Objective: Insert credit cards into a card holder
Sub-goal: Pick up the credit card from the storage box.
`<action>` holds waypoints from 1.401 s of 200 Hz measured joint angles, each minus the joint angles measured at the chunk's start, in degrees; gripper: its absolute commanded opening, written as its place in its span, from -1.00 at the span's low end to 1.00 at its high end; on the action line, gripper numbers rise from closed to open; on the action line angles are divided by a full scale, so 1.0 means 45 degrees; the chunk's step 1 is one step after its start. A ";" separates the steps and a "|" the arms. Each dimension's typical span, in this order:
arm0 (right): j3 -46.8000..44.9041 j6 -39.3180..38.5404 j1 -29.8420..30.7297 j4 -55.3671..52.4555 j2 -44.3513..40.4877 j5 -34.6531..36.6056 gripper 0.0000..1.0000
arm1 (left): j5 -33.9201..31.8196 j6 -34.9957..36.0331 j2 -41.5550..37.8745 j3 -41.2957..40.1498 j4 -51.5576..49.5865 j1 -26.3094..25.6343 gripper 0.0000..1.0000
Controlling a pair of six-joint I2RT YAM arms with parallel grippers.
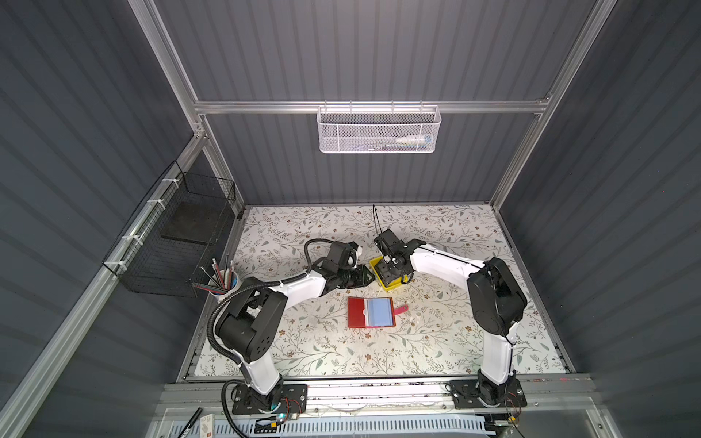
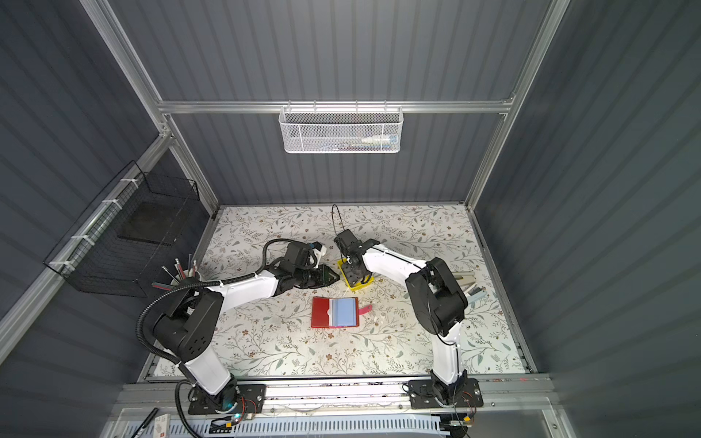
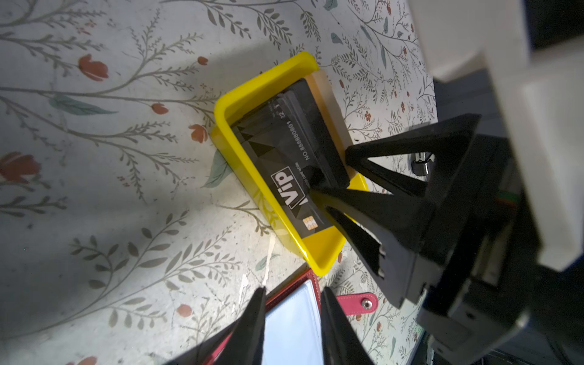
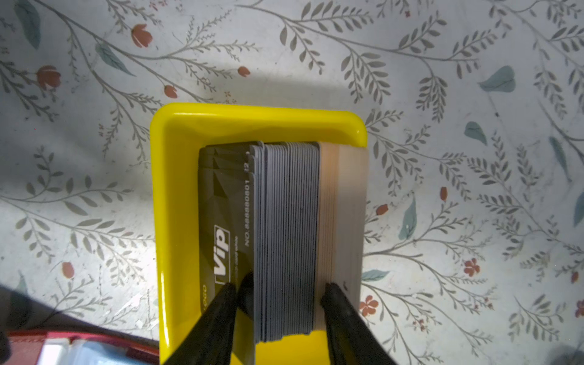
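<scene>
**Table** (image 1: 303, 352): floral-covered surface; all positions below are given from the yellow tray (image 4: 252, 120).

**Card holder** (image 1: 371, 312): lies near the tray, on the side toward the arm bases. It is open flat with the red cover down and the bluish clear sleeves facing up. The pink snap strap (image 3: 357, 303) is folded out. No card can be made out in the exposed sleeve.

**Credit cards** (image 4: 287, 237): inside the tray, packed on edge. Most are dark grey, with a tan batch at one end. The front card leans away from the pack and shows white "Vip" lettering, a number and a chip.

**Right gripper** (image 4: 284, 287): lowered into the tray with its jaws part-open, astride nearly the whole pack. Both tips appear to meet card, but whether they are clamped cannot be told.

**Left gripper** (image 3: 294, 294): just beside the tray, with a narrow gap and nothing held.

**Risks, as judged:**
- The right gripper's span takes in many cards, so a lift would likely bring up a wad rather than a single card.
- The tray looks light, and side pressure from the tips could slide or tip it.
- The loose front card could fall flat, where it would be hard to pinch.
</scene>
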 measured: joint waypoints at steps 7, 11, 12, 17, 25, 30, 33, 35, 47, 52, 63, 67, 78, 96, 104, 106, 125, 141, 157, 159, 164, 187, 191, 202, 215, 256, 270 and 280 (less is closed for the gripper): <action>0.0005 -0.0015 0.0010 -0.0005 0.0000 0.0039 -0.10 | 0.0000 0.0000 0.0000 0.0000 -0.0005 0.0000 -0.37; 0.0010 -0.0034 0.0015 -0.0005 0.0000 0.0058 -0.10 | 0.0000 0.0000 0.0000 0.0000 -0.0005 0.0000 -0.37; 0.0010 -0.0039 0.0015 -0.0010 0.0000 0.0063 -0.11 | 0.0000 0.0000 0.0000 0.0000 -0.0005 0.0000 -0.37; 0.0015 -0.0058 0.0019 -0.0015 0.0000 0.0073 -0.12 | 0.0000 0.0000 0.0000 0.0000 0.0000 0.0000 -0.38; 0.0024 -0.0107 0.0024 -0.0024 0.0000 0.0092 -0.14 | 0.0000 0.0000 0.0000 0.0000 0.0000 0.0000 -0.37; 0.0024 -0.0151 0.0029 -0.0029 0.0000 0.0102 -0.15 | 0.0000 0.0000 0.0000 0.0000 0.0000 0.0000 -0.38; 0.0024 -0.0151 0.0034 -0.0029 0.0000 0.0107 -0.17 | 0.0000 0.0000 0.0000 0.0000 -0.0005 0.0000 -0.38; 0.0024 -0.0165 0.0034 -0.0029 0.0000 0.0107 -0.18 | 0.0000 0.0000 0.0000 0.0000 -0.0005 0.0000 -0.38; 0.0029 -0.0253 0.0049 -0.0029 0.0000 0.0107 -0.23 | 0.0000 -0.0010 0.0000 0.0000 0.0000 0.0000 -0.37; 0.0029 -0.0277 0.0063 -0.0034 0.0000 0.0107 -0.25 | 0.0000 -0.0029 0.0000 0.0000 0.0000 0.0000 -0.37; 0.0039 -0.0350 0.0073 -0.0053 0.0000 0.0117 -0.28 | 0.0000 -0.0039 0.0000 0.0000 0.0000 0.0000 -0.37; 0.0049 -0.0340 0.0073 -0.0063 0.0000 0.0117 -0.30 | 0.0000 -0.0039 0.0000 0.0000 0.0000 0.0000 -0.38; 0.0053 -0.0398 0.0083 -0.0068 0.0000 0.0121 -0.34 | 0.0000 -0.0039 0.0000 0.0000 0.0000 0.0000 -0.38; 0.0073 -0.0505 0.0083 -0.0078 0.0000 0.0155 -0.38 | 0.0000 -0.0039 0.0000 0.0000 0.0000 0.0000 -0.38; 0.0073 -0.0539 0.0083 -0.0073 0.0000 0.0165 -0.40 | 0.0000 -0.0039 0.0000 0.0000 0.0000 0.0000 -0.38; 0.0073 -0.0534 0.0083 -0.0073 0.0000 0.0170 -0.41 | 0.0000 -0.0039 0.0000 0.0000 0.0000 0.0000 -0.38; 0.0073 -0.0607 0.0083 -0.0078 0.0000 0.0214 -0.46 | 0.0000 -0.0039 0.0000 0.0000 0.0000 0.0000 -0.38; 0.0092 -0.0670 0.0083 -0.0087 0.0000 0.0262 -0.51 | 0.0005 -0.0044 0.0000 0.0000 0.0000 0.0000 -0.38; 0.0141 -0.0748 0.0083 -0.0117 0.0000 0.0306 -0.56 | 0.0005 -0.0044 0.0000 0.0000 0.0000 0.0000 -0.38; 0.0146 -0.0719 0.0083 -0.0117 0.0000 0.0306 -0.57 | 0.0005 -0.0044 0.0000 0.0000 0.0000 0.0000 -0.38; 0.0160 -0.0772 0.0083 -0.0121 0.0000 0.0316 -0.59 | 0.0005 -0.0044 0.0000 0.0000 0.0000 0.0000 -0.38; 0.0248 -0.0811 0.0083 -0.0175 0.0000 0.0359 -0.69 | 0.0049 -0.0044 0.0000 0.0000 0.0010 0.0000 -0.38; 0.0267 -0.0845 0.0083 -0.0185 0.0000 0.0364 -0.70 | 0.0058 -0.0044 0.0000 0.0000 0.0010 0.0000 -0.38; 0.0291 -0.0874 0.0083 -0.0185 0.0000 0.0389 -0.74 | 0.0087 -0.0049 0.0000 0.0000 0.0034 0.0000 -0.38; 0.0306 -0.0903 0.0083 -0.0194 0.0000 0.0398 -0.77 | 0.0102 -0.0049 0.0000 0.0000 0.0058 0.0000 -0.37; 0.0359 -0.0957 0.0083 -0.0272 0.0000 0.0393 -0.86 | 0.0189 -0.0083 0.0000 0.0000 0.0155 0.0000 -0.38; 0.0359 -0.0962 0.0083 -0.0277 0.0000 0.0393 -0.89 | 0.0189 -0.0087 0.0000 -0.0005 0.0199 0.0000 -0.38; 0.0359 -0.0947 0.0083 -0.0272 0.0000 0.0389 -0.90 | 0.0189 -0.0087 0.0000 0.0000 0.0214 0.0000 -0.38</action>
